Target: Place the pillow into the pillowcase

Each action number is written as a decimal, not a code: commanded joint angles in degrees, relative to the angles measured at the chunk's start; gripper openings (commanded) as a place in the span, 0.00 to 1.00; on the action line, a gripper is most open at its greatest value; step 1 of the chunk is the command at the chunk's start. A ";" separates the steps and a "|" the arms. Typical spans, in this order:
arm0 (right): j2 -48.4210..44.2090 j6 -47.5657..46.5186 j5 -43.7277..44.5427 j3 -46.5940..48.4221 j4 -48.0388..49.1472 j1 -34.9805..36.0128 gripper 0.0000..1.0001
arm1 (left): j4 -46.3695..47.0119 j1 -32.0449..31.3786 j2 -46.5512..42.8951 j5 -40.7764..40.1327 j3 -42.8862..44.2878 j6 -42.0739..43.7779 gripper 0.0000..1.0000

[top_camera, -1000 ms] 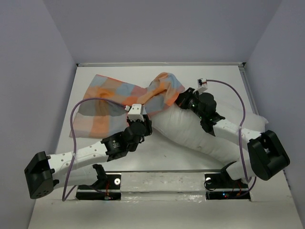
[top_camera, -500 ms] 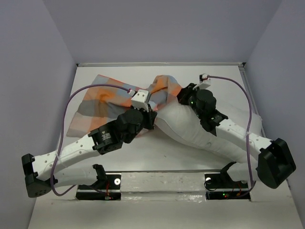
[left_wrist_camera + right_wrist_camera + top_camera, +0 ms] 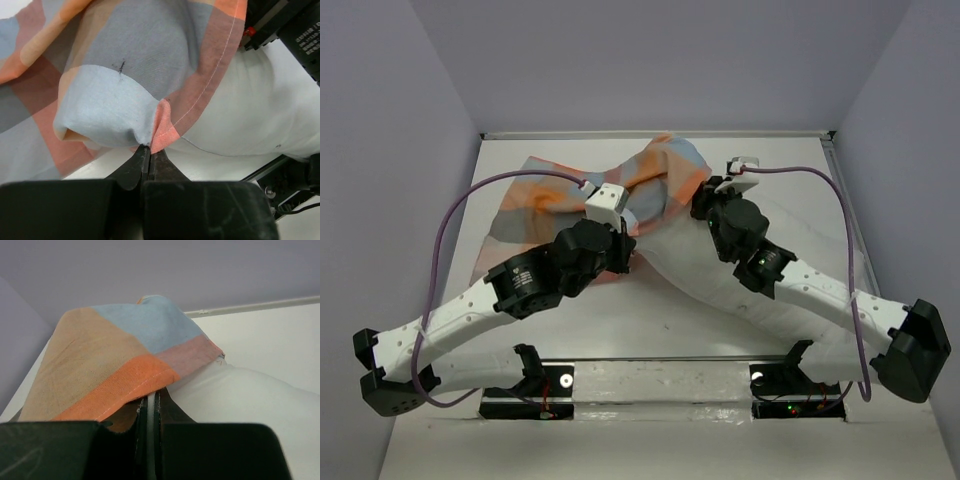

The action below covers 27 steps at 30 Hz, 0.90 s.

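Left hand (image 3: 148, 151) clamped onto pillowcase (image 3: 125, 60) hem; right hand (image 3: 152, 399) pinches hem too.

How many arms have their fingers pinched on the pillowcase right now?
2. The left fingers pinch the pillowcase hem at its near edge, beside the pillow; the right fingers pinch the hem on its right side, where it drapes over the pillow.
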 commanded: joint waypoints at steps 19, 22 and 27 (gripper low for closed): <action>2.52 9.10 -2.31 -3.78 0.65 -2.18 0.00 | 17.54 1.10 3.85 2.28 -12.79 1.37 0.34; 1.73 9.37 -3.27 -4.30 0.65 -2.18 0.00 | 18.59 1.89 3.76 0.43 -14.55 0.93 0.36; 0.93 9.54 -3.63 -5.01 0.47 -2.18 0.00 | 21.14 2.51 2.53 -2.56 -16.40 0.58 0.28</action>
